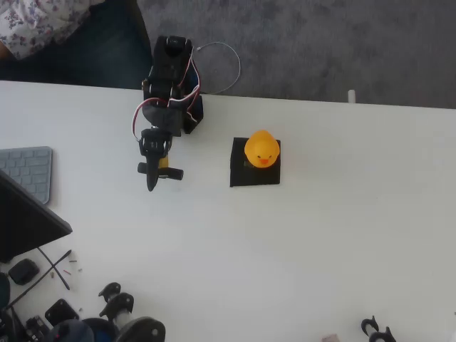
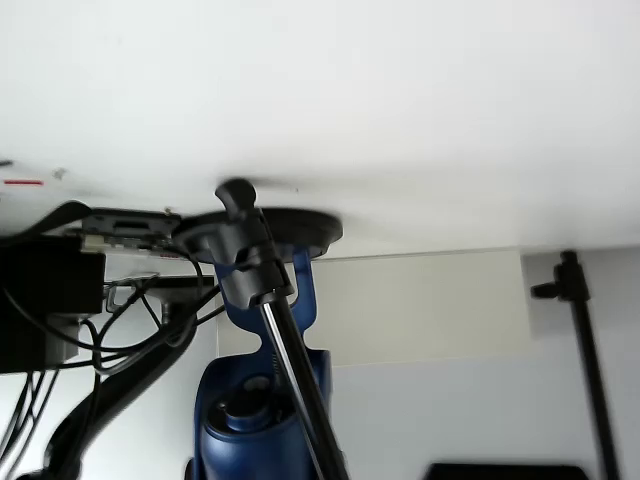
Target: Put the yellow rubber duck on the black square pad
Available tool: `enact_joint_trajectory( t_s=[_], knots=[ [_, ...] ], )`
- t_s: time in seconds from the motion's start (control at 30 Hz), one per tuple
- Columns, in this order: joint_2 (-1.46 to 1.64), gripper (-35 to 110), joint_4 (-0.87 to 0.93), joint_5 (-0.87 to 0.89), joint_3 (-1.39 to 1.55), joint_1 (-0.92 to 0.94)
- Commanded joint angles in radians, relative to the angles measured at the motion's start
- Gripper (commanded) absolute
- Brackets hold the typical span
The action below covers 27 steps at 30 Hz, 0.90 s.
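In the overhead view the yellow rubber duck (image 1: 261,149) sits upright on the black square pad (image 1: 254,175), over the pad's far half, its orange beak pointing toward the near edge. The black arm stands to the left of the pad, folded back over its base. Its gripper (image 1: 152,184) points toward the near side of the table, well apart from the duck and pad. The fingers come together in one narrow tip with nothing between them.
A grey keyboard (image 1: 28,171) and a dark slanted panel (image 1: 28,224) lie at the left edge. Several black parts (image 1: 107,313) crowd the near-left corner, and more (image 1: 377,329) sit at the near right. A person (image 1: 43,28) sits behind the table's far-left edge.
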Motion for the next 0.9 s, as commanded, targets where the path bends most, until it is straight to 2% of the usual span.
enact_joint_trajectory(
  t_s=[0.0, 0.33, 0.7, 0.87],
  knots=[
    [0.037, 12, -0.006, -0.012, 0.018, 0.018],
    [0.183, 12, 0.005, -0.023, 0.072, 0.006],
    [0.179, 12, 0.006, -0.023, 0.074, 0.006],
    [0.179, 5, 0.006, -0.025, 0.074, 0.003]
  ],
)
